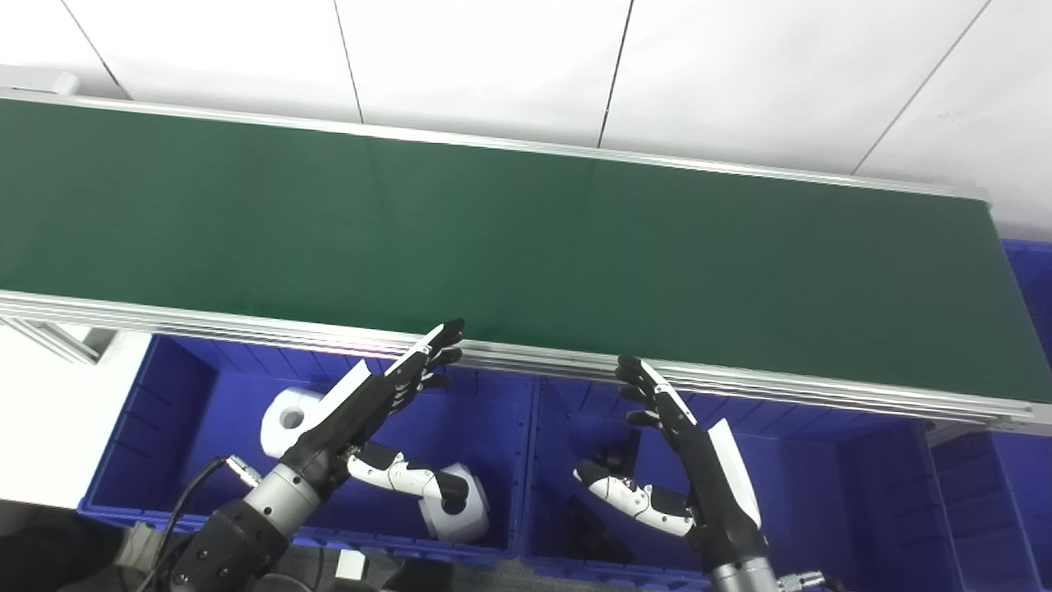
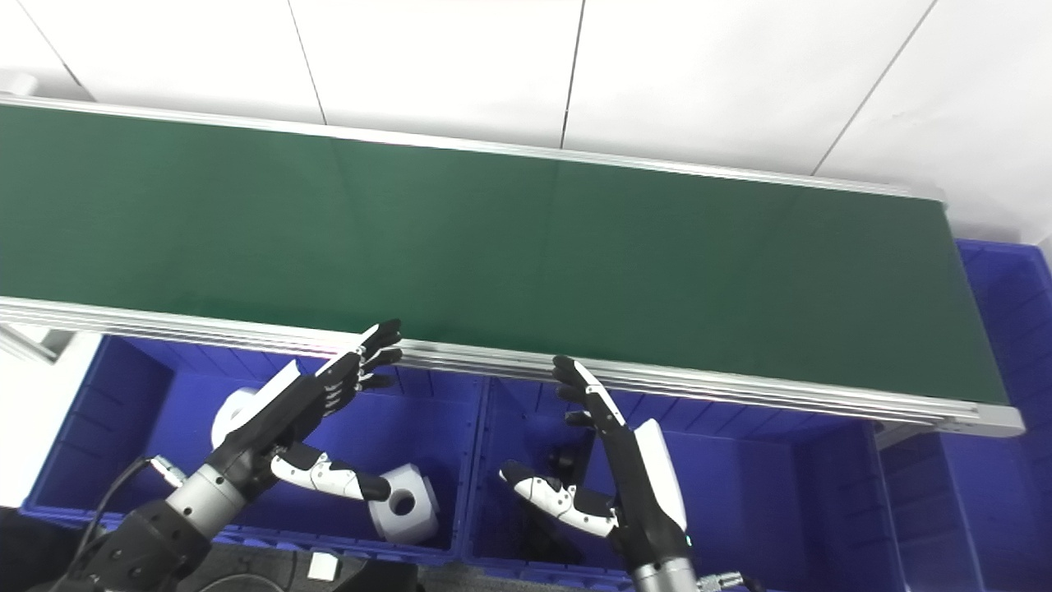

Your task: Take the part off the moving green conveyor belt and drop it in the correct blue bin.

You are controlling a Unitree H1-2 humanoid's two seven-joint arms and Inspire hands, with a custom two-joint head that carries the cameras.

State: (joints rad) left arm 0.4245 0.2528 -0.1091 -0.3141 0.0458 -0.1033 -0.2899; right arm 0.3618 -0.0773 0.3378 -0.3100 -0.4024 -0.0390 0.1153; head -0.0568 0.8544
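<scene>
No part is showing on the green conveyor belt (image 1: 526,247) beyond the fingertips, so the left hand (image 1: 370,411) and right hand (image 1: 682,444) are waiting empty and spread over the blue bins (image 1: 493,427) already holding white and black parts (image 1: 456,501), with the next pick not begun.

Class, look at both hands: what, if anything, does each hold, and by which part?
Nothing: the left hand and right hand are open above the blue bins.

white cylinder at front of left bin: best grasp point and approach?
White cylinder: judging by its pose, lying tilted with a bore hole facing outward, grip across the rounded outer wall from above. The left hand, open, hovers nearest; its thumb partly hides the part.
</scene>
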